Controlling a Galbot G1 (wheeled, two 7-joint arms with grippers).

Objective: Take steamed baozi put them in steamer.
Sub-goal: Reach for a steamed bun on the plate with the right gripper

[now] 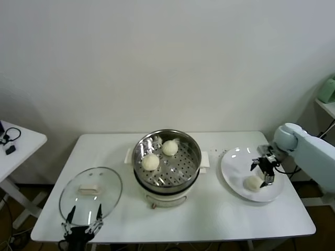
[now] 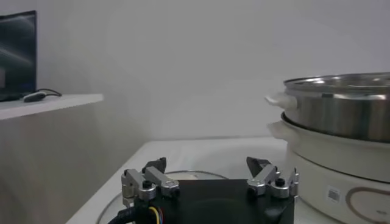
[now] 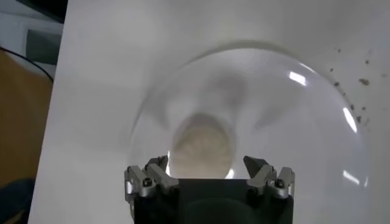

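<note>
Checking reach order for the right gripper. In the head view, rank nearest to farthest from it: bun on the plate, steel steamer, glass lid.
1. Round cream-white bun on the flat white plate, right below the right gripper, whose fingers are open.
2. Round shiny steel steamer, at the table's middle.
3. Round glass lid, at the table's front left, by the left gripper.

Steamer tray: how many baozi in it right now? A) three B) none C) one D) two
D: the head view shows two baozi on the perforated tray of the steamer; one more sits on the plate under the open right gripper.
</note>
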